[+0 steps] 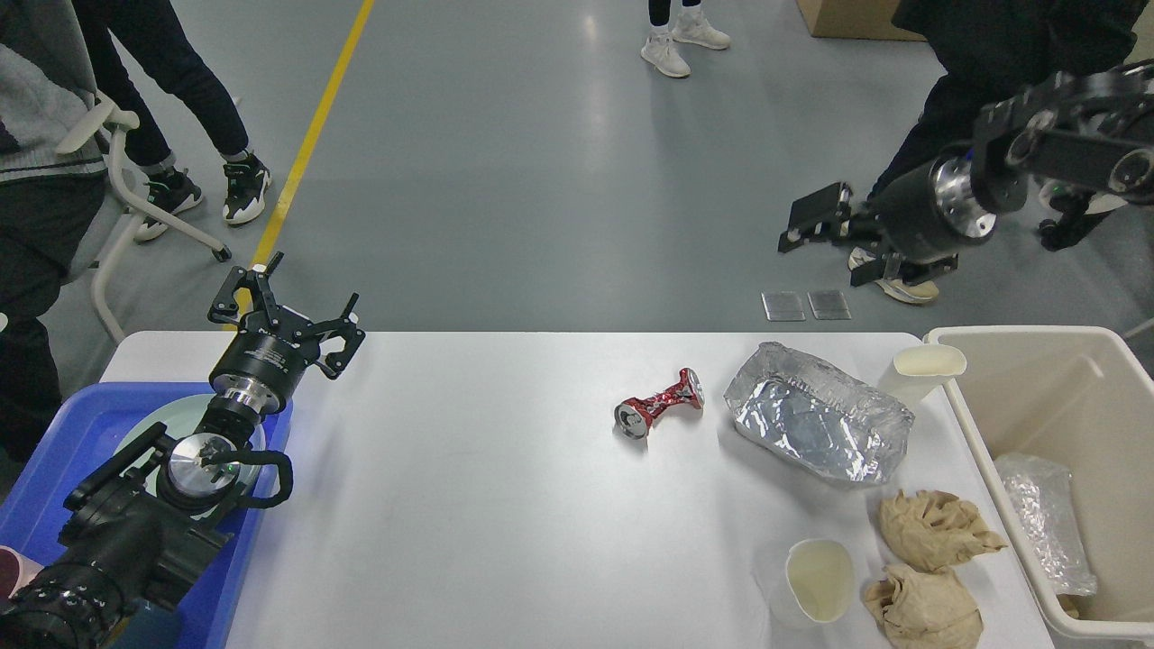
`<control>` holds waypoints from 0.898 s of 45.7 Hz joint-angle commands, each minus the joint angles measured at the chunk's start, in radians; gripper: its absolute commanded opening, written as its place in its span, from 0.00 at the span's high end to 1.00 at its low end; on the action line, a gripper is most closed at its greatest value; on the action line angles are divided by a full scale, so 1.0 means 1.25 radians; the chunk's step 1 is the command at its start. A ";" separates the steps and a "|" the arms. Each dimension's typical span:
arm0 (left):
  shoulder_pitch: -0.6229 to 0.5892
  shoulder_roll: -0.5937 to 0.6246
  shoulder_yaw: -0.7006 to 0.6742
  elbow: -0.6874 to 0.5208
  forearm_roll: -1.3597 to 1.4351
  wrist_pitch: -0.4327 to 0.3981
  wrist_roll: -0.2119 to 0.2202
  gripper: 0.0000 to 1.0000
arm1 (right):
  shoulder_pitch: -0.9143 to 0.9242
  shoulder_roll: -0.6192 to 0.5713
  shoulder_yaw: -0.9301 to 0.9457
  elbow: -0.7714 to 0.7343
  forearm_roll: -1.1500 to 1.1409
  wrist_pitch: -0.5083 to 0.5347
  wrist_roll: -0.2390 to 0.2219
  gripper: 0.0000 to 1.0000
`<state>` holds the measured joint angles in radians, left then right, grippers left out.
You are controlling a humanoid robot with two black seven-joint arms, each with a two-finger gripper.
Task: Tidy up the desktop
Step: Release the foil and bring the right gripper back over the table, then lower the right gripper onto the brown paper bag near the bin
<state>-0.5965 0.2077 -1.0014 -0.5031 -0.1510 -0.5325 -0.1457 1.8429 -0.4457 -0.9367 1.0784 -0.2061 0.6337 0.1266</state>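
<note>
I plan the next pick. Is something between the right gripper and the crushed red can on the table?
Nothing visible blocks it. The right gripper hangs above the floor beyond the table's far edge; the can lies alone, the foil tray beside it.

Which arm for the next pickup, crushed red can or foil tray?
Right, probably. The right gripper hangs past the table's far edge, nearer the crushed red can and foil tray, with the cream bin on that side. The left gripper sits open above the blue tray, far left.
</note>
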 commanded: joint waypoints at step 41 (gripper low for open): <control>0.000 0.000 0.000 0.000 0.001 0.000 0.000 0.04 | -0.073 -0.158 -0.107 0.233 -0.022 -0.171 -0.089 0.00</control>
<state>-0.5967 0.2077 -1.0016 -0.5031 -0.1514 -0.5323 -0.1457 1.8209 -0.5930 -1.0721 1.4302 -0.2312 0.4240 0.0139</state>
